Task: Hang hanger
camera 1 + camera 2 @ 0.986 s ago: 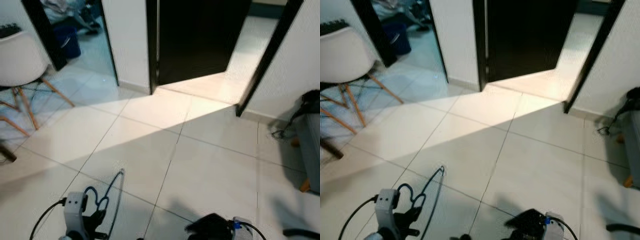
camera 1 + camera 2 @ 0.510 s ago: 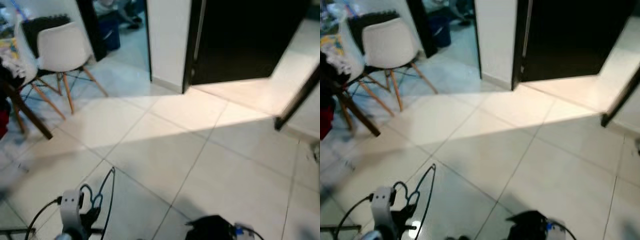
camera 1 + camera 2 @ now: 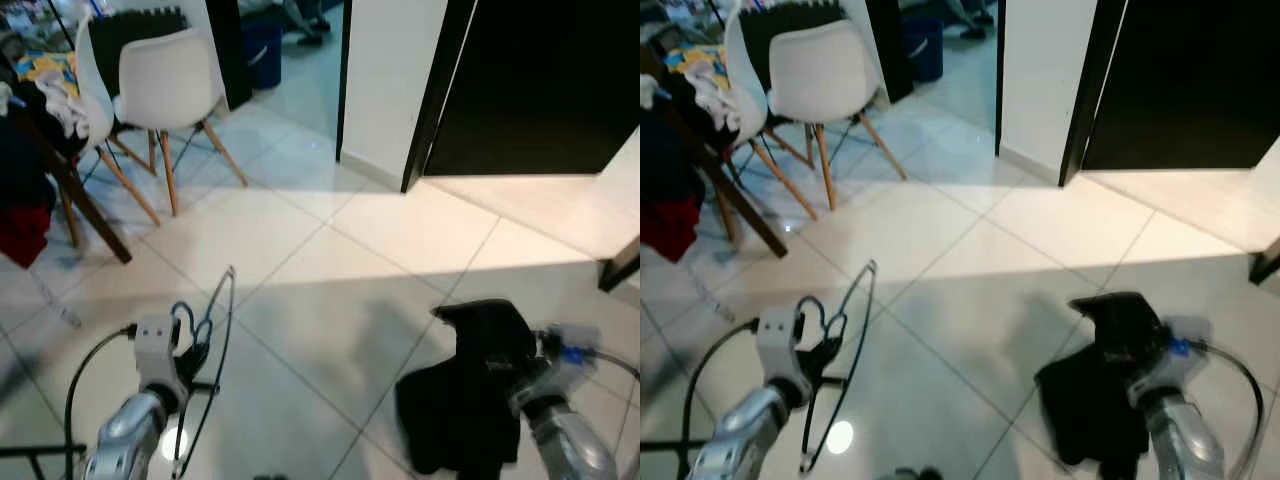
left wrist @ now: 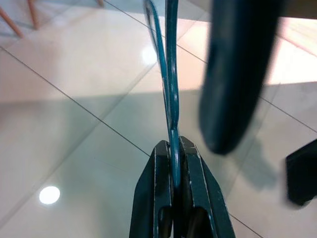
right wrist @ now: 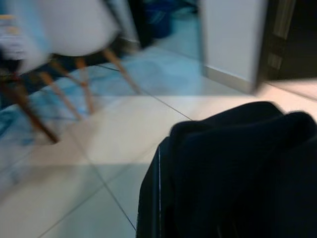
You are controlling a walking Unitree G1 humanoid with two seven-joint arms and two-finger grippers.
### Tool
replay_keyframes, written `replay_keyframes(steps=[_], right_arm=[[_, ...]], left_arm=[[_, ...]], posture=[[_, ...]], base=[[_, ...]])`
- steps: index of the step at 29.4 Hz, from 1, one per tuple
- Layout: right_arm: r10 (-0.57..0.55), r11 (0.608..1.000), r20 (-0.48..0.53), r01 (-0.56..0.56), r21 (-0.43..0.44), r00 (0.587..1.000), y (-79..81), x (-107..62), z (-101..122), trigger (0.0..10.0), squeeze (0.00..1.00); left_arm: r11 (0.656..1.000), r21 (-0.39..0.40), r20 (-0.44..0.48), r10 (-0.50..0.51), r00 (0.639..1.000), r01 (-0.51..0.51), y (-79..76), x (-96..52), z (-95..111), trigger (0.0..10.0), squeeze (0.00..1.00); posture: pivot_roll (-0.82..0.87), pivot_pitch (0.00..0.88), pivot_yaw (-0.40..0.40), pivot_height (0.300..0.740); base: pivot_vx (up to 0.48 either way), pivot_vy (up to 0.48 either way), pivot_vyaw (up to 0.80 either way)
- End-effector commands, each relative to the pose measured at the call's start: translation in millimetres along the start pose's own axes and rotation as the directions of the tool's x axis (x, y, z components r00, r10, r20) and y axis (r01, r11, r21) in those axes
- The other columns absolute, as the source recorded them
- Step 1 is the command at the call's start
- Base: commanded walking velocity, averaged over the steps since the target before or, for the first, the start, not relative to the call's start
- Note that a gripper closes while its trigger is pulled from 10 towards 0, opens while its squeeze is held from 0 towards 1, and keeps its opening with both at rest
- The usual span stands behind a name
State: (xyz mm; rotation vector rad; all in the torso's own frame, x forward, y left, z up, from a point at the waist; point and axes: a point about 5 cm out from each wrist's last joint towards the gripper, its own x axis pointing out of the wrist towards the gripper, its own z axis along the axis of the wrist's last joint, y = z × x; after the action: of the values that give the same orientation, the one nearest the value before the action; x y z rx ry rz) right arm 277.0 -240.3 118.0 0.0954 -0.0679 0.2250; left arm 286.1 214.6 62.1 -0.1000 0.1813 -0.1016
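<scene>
A thin wire hanger (image 3: 213, 345) was pinched between the closed fingers of the left gripper (image 4: 173, 173), low above the tiled floor (image 3: 330, 250). A black garment (image 3: 470, 400) was draped over the right gripper (image 3: 1118, 345), its fingers hidden. Beyond stood white chairs (image 3: 165, 80). No rail was visible; hanging seemingly remained undone.

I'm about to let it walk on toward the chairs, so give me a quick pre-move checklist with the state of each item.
1. Left gripper shut on the wire hanger: ok.
2. Right gripper carrying the dark garment: ok; the cloth covers its fingers.
3. Garment off the tiled floor: cannot tell.
4. Tiles directly ahead free of obstacles: ok.
5. White chairs and the cluttered table's leg on the robot's left: need clearance, not ok yet.
6. Rail or hook for hanging: cannot tell.
</scene>
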Motion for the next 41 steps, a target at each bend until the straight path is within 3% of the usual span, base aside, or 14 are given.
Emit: replay_keyframes(steps=[1,6,10,18,21,24,25,29,32,34,41], right_arm=[[0.02,1.0,-0.075,-0.022,-0.023,0.997,-0.7,-4.0,-9,10.0,0.0],[0.089,0.994,-0.09,-0.094,-0.051,0.992,9.1,10.2,-2,10.0,0.0],[0.098,0.993,-0.089,-0.103,-0.051,0.991,10.9,11.0,2,10.0,0.0],[0.01,0.998,-0.124,-0.017,-0.055,0.992,5.6,10.0,12,10.0,0.0],[-0.011,0.998,-0.117,0.004,-0.06,0.993,4.3,13.7,17,10.0,0.0],[-0.003,0.996,-0.065,-0.003,-0.093,0.998,4.4,23.6,36,10.0,0.0],[-0.003,0.996,-0.065,-0.003,-0.093,0.998,4.4,23.6,36,10.0,0.0],[0.016,0.984,0.014,-0.013,-0.175,1.0,2.3,34.9,74,10.0,0.0],[0.02,0.983,0.032,-0.013,-0.185,0.999,2.6,36.7,83,10.0,0.0],[0.06,0.978,0.079,-0.042,-0.206,0.995,9.3,42.1,105,10.0,0.0],[0.125,0.969,0.133,-0.092,-0.229,0.983,24.5,48.2,127,10.0,0.0]], left_arm=[[1.0,0.001,0.0,0.006,1.0,-0.006,-2.7,2.6,3,10.0,0.0],[0.998,0.058,0.052,-0.018,0.999,0.015,-13.4,9.3,20,10.0,0.0],[0.997,0.072,0.056,-0.023,0.998,0.019,-15.5,9.8,22,10.0,0.0],[0.988,0.153,0.111,-0.04,0.993,0.023,-25.0,17.0,43,10.0,0.0],[0.984,0.18,0.165,-0.037,0.986,0.006,-26.5,20.2,62,10.0,0.0],[0.978,0.207,0.225,-0.03,0.974,-0.018,-28.4,23.8,85,10.0,0.0],[0.978,0.207,0.225,-0.03,0.974,-0.018,-28.4,23.8,85,10.0,0.0],[0.971,0.237,0.289,-0.044,0.956,-0.027,-34.3,27.2,107,10.0,0.0],[0.969,0.245,0.305,-0.049,0.951,-0.029,-36.5,27.7,112,10.0,0.0],[0.967,0.255,0.348,-0.066,0.935,-0.026,-44.0,28.7,129,10.0,0.0],[0.968,0.248,0.393,-0.072,0.917,-0.03,-50.5,28.6,148,10.0,0.0]], posture=[[0.0,0.197,0.042,0.74],[0.02,0.189,0.053,0.74],[0.02,0.188,0.054,0.74],[0.03,0.191,0.049,0.74],[0.03,0.193,0.05,0.74],[0.04,0.193,0.05,0.74],[0.04,0.193,0.05,0.74],[0.04,0.189,0.048,0.74],[0.04,0.189,0.048,0.74],[0.04,0.186,0.046,0.74],[0.04,0.186,0.049,0.74]], base=[[0.48,0.0,-0.73],[0.48,0.0,0.16],[0.48,0.0,0.8],[0.48,0.0,0.8],[0.48,0.0,0.8],[0.48,0.0,0.8],[0.48,0.0,0.8],[0.48,0.0,0.8],[0.48,0.0,0.8],[0.48,0.0,0.8],[0.48,0.0,0.8]])
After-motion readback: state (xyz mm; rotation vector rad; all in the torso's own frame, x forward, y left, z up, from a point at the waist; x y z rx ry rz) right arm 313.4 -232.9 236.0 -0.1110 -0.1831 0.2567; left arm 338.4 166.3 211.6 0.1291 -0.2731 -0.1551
